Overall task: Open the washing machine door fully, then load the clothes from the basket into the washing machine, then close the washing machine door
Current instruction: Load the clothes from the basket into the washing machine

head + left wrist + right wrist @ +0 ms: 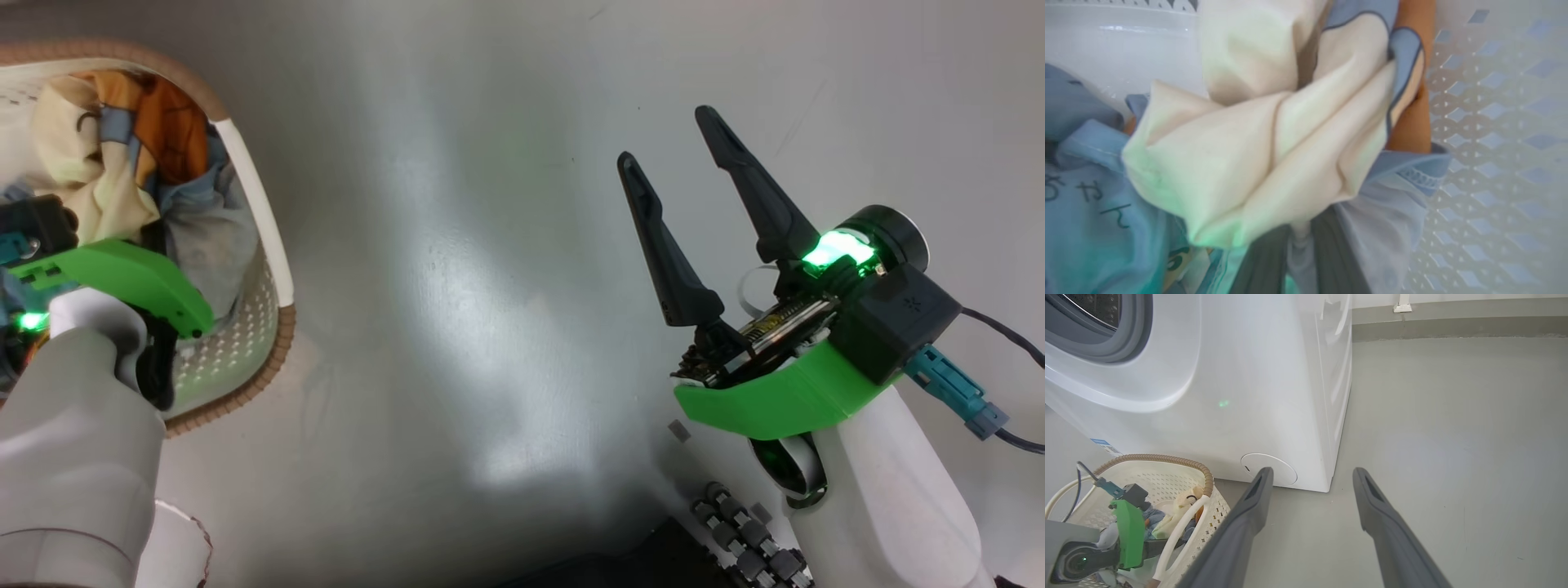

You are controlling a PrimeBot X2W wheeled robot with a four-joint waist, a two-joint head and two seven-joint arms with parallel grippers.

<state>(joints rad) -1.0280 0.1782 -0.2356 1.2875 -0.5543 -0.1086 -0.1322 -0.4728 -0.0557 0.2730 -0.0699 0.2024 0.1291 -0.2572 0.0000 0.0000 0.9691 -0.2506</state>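
The cream basket [282, 343] stands on the floor at my lower left, holding the clothes [106, 163]: cream, blue and orange pieces. My left wrist [131, 278] reaches down into it, hiding the fingers. In the left wrist view, my left gripper [1298, 241] is shut on the clothes [1241, 163], a bunched cream fold pinched between the dark fingers [1331, 253]. My right gripper [667, 137] hangs open over bare floor, holding nothing. Its wrist view shows the washing machine [1249, 375] with its grey gasket [1106, 351] right behind the basket [1167, 459]. The washing machine door is out of view.
Grey glossy floor [490, 245] spreads between the two arms and to the right of the machine [1453, 437]. A wall base [1453, 322] runs behind. The robot's wheeled base [751, 539] sits at the bottom of the head view.
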